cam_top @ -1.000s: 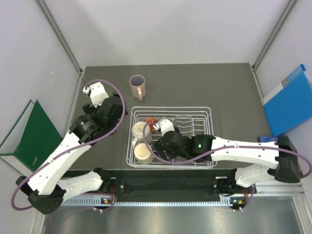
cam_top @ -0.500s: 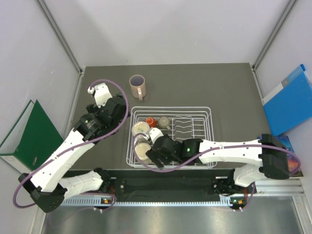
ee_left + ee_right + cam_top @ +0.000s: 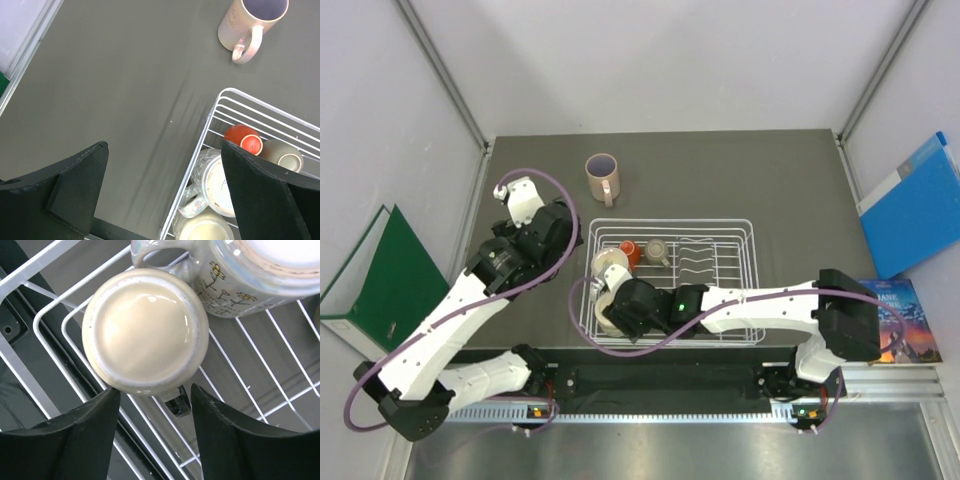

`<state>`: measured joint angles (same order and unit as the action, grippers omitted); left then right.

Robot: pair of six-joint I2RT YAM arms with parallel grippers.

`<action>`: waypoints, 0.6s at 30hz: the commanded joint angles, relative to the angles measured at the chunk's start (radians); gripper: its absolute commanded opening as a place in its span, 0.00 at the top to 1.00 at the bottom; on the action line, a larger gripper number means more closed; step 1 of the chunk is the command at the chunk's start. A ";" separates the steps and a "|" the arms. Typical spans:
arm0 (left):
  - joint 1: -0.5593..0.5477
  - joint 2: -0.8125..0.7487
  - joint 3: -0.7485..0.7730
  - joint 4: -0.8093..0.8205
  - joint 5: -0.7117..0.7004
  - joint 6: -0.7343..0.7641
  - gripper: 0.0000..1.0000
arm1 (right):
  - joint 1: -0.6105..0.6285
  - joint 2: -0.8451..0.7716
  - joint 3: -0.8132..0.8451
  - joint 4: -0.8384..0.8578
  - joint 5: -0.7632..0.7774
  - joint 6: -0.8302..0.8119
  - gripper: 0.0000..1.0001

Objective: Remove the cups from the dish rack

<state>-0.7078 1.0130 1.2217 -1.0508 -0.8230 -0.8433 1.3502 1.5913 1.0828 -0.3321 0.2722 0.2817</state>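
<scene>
My right gripper (image 3: 155,392) is swinging left and down, arriving over the cream mug (image 3: 145,337), fingers spread, grasping nothing yet.

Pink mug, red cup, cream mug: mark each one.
pink mug (image 3: 250,25), left wrist view, outer wall below the rim.
red cup (image 3: 242,139), left wrist view, rounded side.
cream mug (image 3: 145,337), right wrist view, centre of its round face turned to the camera.

cream mug (image 3: 145,335), floral mug (image 3: 240,290), white rack (image 3: 672,221)
</scene>
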 commanded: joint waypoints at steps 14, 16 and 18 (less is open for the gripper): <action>-0.002 -0.034 -0.027 -0.009 0.002 -0.027 0.01 | 0.006 0.013 -0.001 -0.045 -0.091 -0.004 0.83; -0.004 -0.034 -0.030 -0.002 0.004 -0.025 0.01 | 0.007 0.004 0.000 -0.056 -0.091 0.004 1.00; -0.002 -0.033 -0.031 0.003 0.005 -0.023 0.01 | 0.013 -0.010 0.008 -0.074 -0.088 0.002 1.00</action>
<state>-0.7078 0.9966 1.1999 -1.0592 -0.8181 -0.8631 1.3479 1.6112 1.0809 -0.3489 0.2062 0.2726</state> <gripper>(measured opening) 0.990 0.062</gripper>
